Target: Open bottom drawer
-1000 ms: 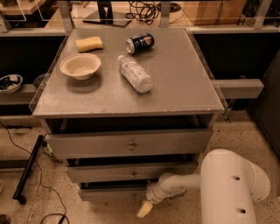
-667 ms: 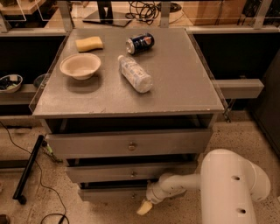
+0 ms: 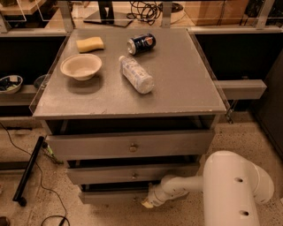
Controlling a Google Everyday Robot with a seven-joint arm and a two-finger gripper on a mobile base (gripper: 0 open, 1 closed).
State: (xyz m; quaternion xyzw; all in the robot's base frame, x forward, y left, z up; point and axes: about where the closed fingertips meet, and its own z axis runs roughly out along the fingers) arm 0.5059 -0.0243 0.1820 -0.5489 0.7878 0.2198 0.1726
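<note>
Bottom drawer [image 3: 110,197] presents its grey front. Gripper [image 3: 148,203] is positioned at the right part of the bottom drawer front. Its grip state cannot be determined.

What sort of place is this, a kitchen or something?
Probably a robotics test lab, not a home: a grey drawer unit holding a bowl, bottle and can, cables behind, and the robot's gripper at the bottom drawer.
</note>
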